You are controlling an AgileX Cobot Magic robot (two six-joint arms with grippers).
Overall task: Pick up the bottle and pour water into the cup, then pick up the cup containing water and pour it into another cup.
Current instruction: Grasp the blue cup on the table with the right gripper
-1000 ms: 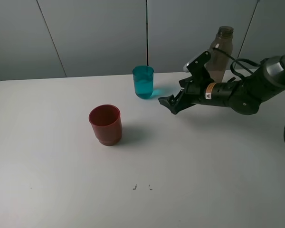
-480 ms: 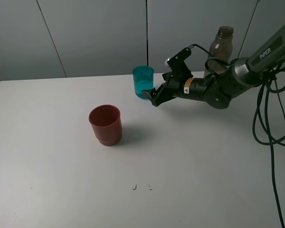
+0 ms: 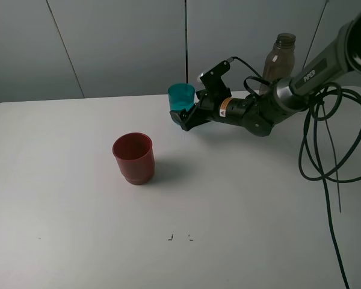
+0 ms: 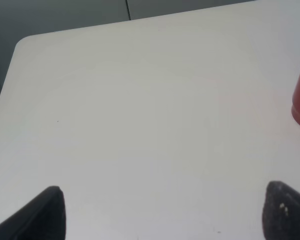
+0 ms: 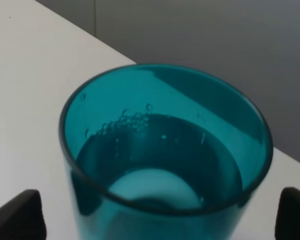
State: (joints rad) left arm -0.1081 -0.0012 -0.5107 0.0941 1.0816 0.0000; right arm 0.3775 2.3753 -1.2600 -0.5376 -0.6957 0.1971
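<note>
**Desk:** What does this step ask of the arm?

**Reporter:** The right gripper (image 3: 184,119), jaws spread, straddles the teal cup (image 3: 180,96) in the upper centre of the high view. The right wrist view shows a dark fingertip (image 5: 15,215) on either side of the cup, and neither can be seen to touch it. The cup holds water (image 5: 190,150). A sound grasp would likely mean closing evenly on the wall, gently enough not to buckle the plastic. The arm would then lift level and carry the cup to the red cup (image 3: 133,156), which stands well apart to the lower left. The bottle (image 3: 279,60) stands upright at the upper right, behind the arm. The left gripper (image 4: 160,215) hangs with its jaws apart over the bare table (image 3: 259,198).

**Desk:** And what has changed?

**Reporter:** A second ago the right gripper sat to the right of the cup, clearly apart from it. Half a second ago its tips were just beside the cup, and now they flank it. Both cups and the bottle have kept their places.
</note>
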